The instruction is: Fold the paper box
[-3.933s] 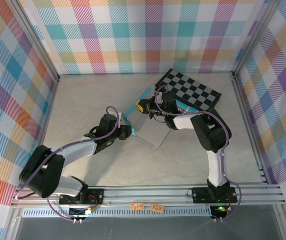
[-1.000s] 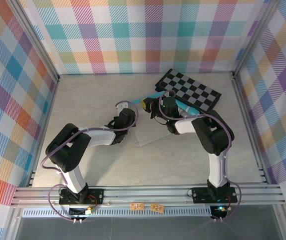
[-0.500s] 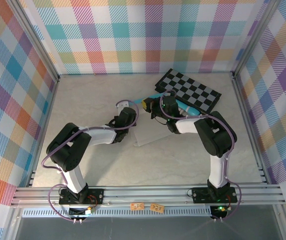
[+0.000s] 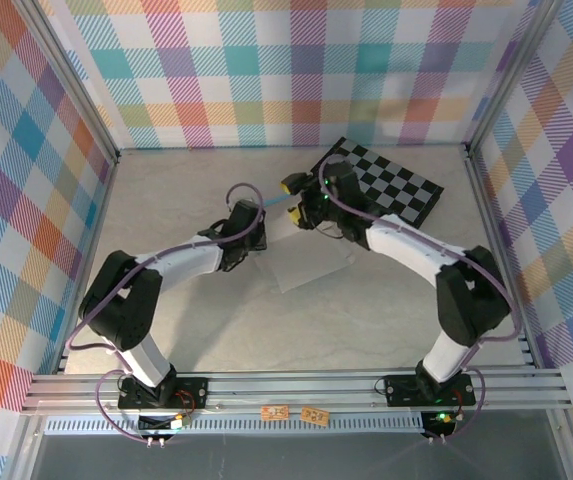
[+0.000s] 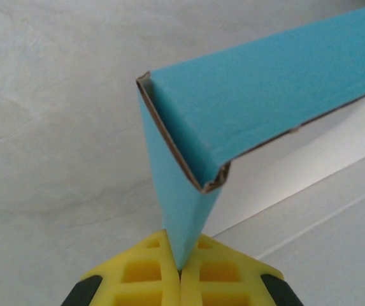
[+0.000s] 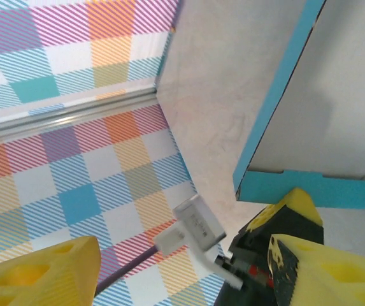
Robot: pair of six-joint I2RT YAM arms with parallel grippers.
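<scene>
We see a pale marbled table closed in by plaid walls on three sides. Our left arm reaches from its near-left base toward the middle. Our right arm bends from the near-right base to the same spot. A black-and-grey checkerboard lies flat at the far right.

The box is spread open in the middle of the table, grey-white side up, just in front of the checkerboard's near-left corner. The right arm covers the gap between them, so we cannot tell whether they touch.

The left gripper is at the box's far-left corner. Its yellow fingers are pressed together on a teal flap and pinch it. From the left wrist, the flap rises from the fingers to a folded corner. There it meets a long teal side wall that runs off to the upper right, with the grey-white panel lying below it.

The right gripper hangs just beside that raised edge. Its fingers are spread wide with nothing between them. From the right wrist we see the teal wall edge-on, the grey-white side to its right, and a short teal tab at its lower end. A white plug on a purple cable sits near that tab.
</scene>
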